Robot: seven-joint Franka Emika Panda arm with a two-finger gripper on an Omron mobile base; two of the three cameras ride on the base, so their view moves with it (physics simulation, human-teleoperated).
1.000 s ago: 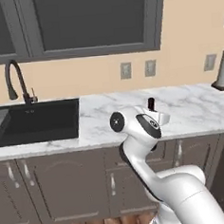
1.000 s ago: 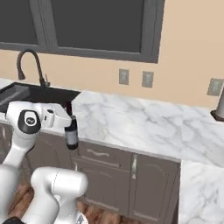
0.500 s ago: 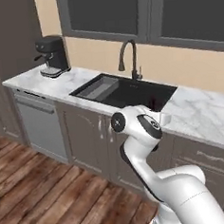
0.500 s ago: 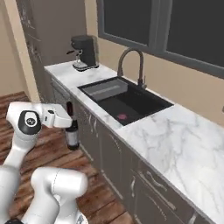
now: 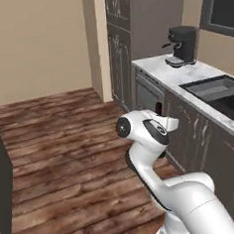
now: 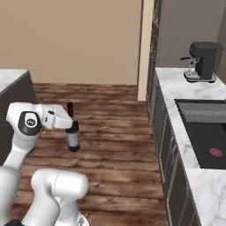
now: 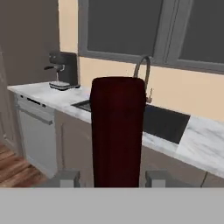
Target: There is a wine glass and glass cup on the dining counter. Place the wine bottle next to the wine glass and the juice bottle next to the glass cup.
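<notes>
Base turning away from the sink wall, wood floor now swinging into view.
The pincer (image 6: pixel 69 120) is pinching the wine bottle (image 6: pixel 73 137) by its neck, holding it upright over the floor, left of the marble table (image 6: pixel 176 81) carrying the coffee machine (image 6: pixel 204 61).

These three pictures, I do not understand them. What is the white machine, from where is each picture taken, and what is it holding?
The white machine is a robot arm on a base that can drive, in a computer-drawn kitchen. Two pictures come from cameras on the base, behind the arm to its left and right. The third comes from a camera on the hand itself, looking along its fingers.

The hand is closed on a dark wine bottle, held upright by its neck over the wooden floor. In the hand picture the dark red column is the top of that bottle, seen very close.

On the marble counter stands a black coffee machine, next to a dark sink.
</notes>
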